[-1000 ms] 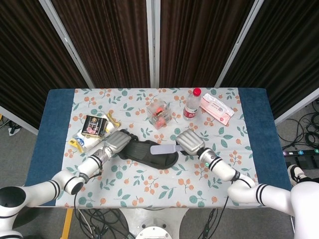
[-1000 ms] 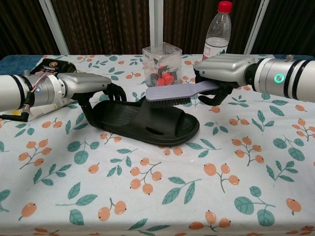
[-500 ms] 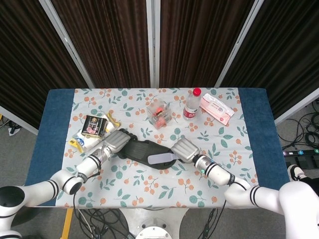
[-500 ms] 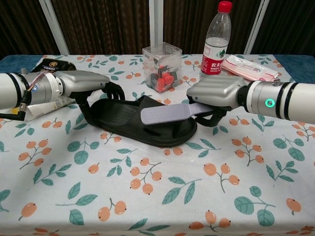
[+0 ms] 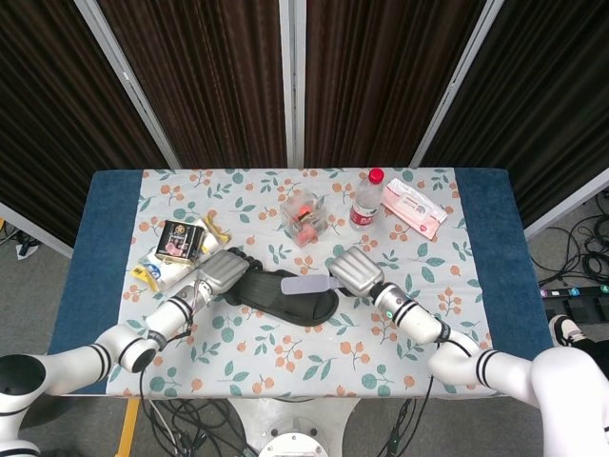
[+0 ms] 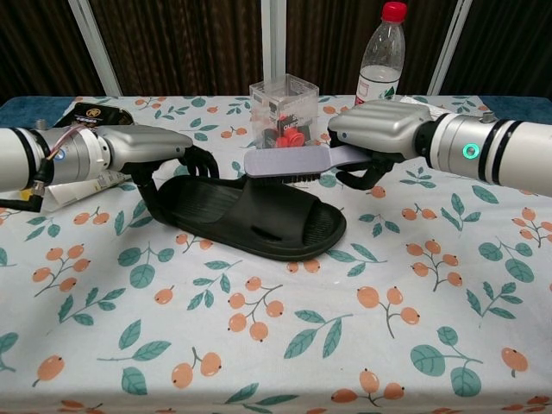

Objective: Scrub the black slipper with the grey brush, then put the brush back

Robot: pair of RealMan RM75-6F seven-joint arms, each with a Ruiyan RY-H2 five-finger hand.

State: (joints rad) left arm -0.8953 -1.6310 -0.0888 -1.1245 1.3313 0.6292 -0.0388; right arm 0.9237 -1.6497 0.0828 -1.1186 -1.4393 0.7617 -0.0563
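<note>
Dark curtains back a leaf-and-orange-patterned tablecloth (image 6: 285, 345). Right hand (image 6: 379, 129) fingers clamp the grey plastic brush (image 6: 285, 161) handle, bristles hovering over the black rubber slipper (image 6: 250, 211) at table centre. Left hand (image 6: 151, 147) fingers curl on the slipper's nine o'clock end. Risk: a hard stroke could drag the slipper free. One brush, one slipper, one bottle (image 6: 379, 56) at one o'clock.

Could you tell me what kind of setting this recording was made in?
Probably a lab or demo booth rather than a home: dark curtain panels in metal frames enclose the table, cables trail on the floor, and unrelated props like a water bottle share the floral cloth.
</note>
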